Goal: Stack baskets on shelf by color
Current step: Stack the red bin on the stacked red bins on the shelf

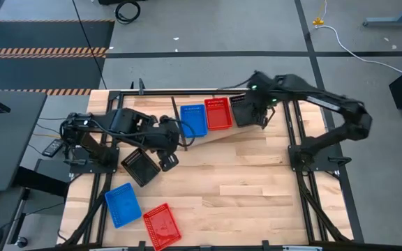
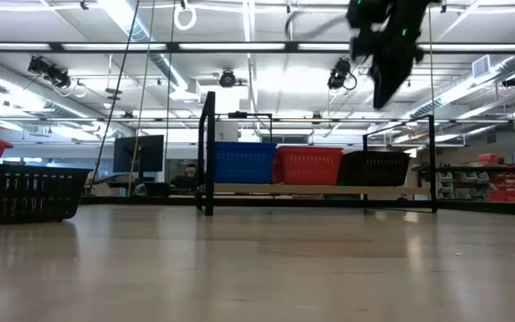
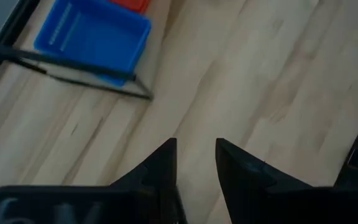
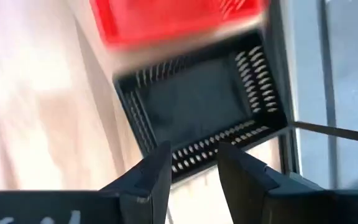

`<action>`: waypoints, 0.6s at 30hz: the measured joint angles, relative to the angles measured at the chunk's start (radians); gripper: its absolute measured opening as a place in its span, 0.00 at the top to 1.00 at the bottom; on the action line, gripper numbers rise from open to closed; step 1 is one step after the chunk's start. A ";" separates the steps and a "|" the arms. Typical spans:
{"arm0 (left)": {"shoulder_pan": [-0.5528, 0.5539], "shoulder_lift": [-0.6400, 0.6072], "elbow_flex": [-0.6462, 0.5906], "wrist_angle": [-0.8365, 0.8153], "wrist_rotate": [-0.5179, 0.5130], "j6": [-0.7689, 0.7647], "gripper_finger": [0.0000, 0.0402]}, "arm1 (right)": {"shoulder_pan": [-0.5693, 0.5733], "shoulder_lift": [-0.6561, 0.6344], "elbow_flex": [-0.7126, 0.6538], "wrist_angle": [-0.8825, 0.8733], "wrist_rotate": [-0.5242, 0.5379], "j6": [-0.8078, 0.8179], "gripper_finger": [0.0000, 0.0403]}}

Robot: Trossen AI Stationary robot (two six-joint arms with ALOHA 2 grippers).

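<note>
High view, stock: shelf (image 1: 257, 132) at the far side of the table carries three basket positions in a row, blue basket (image 1: 193, 120), red basket (image 1: 218, 113), black basket (image 1: 243, 110); how many are nested in each cannot be told.
Loose stock: a second black basket (image 1: 140, 166), a second blue basket (image 1: 123, 204) and a second red basket (image 1: 161, 225) lie on the tabletop (image 1: 257, 188) toward the near left corner, well apart from the shelf.
Handling, judged: thin plastic mesh, light, fairly stiff but springy at the walls, smooth enough to slip; unlikely to break. A pinch over one short rim wall looks the soundest hold, one finger inside and one outside.
Right gripper (image 4: 191, 165): hangs above the shelf's black basket, fingers parted by a narrow gap, holding nothing.
Black basket to right fingers: in the right wrist view the basket's open cavity (image 4: 201, 99) sits just beyond the tips, its near mesh wall lined up with the gap; touching or apart cannot be told.
Left gripper (image 3: 196, 158): over bare wood beside the loose black basket, fingers slightly apart, empty.
Shelf baskets to left fingers: the blue one (image 3: 95, 37) shows well ahead of the tips, with a red edge behind it; nothing lies between the fingers.
</note>
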 joint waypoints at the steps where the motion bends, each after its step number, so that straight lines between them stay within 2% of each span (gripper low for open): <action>1: 0.000 -0.001 -0.018 0.011 0.002 -0.012 0.71 | 0.002 -0.032 0.009 -0.001 -0.032 0.045 0.67; 6: -0.007 -0.003 -0.121 0.001 0.058 -0.087 0.71 | 0.035 -0.168 0.015 -0.003 -0.212 0.327 0.67; 11: -0.040 0.001 -0.294 0.028 0.099 -0.142 0.71 | 0.101 -0.246 0.014 -0.039 -0.290 0.502 0.67; 18: -0.095 0.001 -0.490 0.258 0.276 -0.143 0.71 | 0.234 -0.263 0.006 -0.043 -0.389 0.654 0.67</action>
